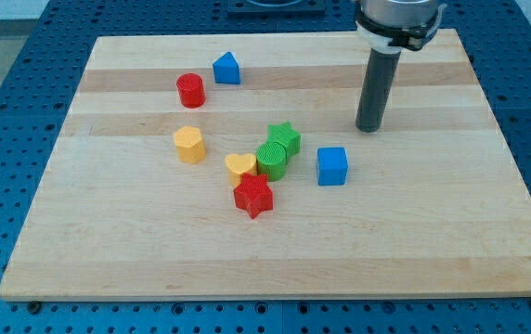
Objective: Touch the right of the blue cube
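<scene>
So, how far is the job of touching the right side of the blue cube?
Done: my tip is already near the blue cube, toward the view's top and right of it. In hand: nothing touches; bare board shows between them. Left: move toward the view's bottom and meet the cube's right face.

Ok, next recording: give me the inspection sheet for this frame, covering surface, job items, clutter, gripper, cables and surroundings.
Surface: light wooden board, flat, no marks seen.
Job's things: blue cube right of the central cluster, standing apart from the other blocks.
Clutter: blue house-shaped block and red cylinder near the view's top left; yellow hexagonal block; yellow heart, green cylinder, green star and red star bunched together.
Gripper: none fitted; my tip rests above and right of the blue cube, not touching it.
Cables: nothing seen.
Surroundings: blue perforated table around the board.
</scene>
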`<state>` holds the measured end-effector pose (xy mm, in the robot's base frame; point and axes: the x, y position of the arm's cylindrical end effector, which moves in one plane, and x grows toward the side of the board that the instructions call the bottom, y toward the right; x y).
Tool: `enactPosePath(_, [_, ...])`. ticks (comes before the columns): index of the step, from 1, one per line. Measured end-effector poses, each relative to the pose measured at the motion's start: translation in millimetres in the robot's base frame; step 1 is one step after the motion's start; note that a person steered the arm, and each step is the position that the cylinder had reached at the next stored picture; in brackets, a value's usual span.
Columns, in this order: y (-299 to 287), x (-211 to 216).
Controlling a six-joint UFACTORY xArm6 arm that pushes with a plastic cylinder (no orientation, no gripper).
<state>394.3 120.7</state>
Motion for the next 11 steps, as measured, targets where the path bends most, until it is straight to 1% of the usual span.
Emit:
enactPosePath(2, [-6, -15])
enactPosePath(5, [-40, -20])
enactPosePath(6, [-35, -20])
enactPosePath(7, [0, -16])
enactPosePath(8, [48, 4])
enactPosePath(9, [74, 30])
enactPosePath(10, [55, 51])
enactPosePath(11, [23, 52])
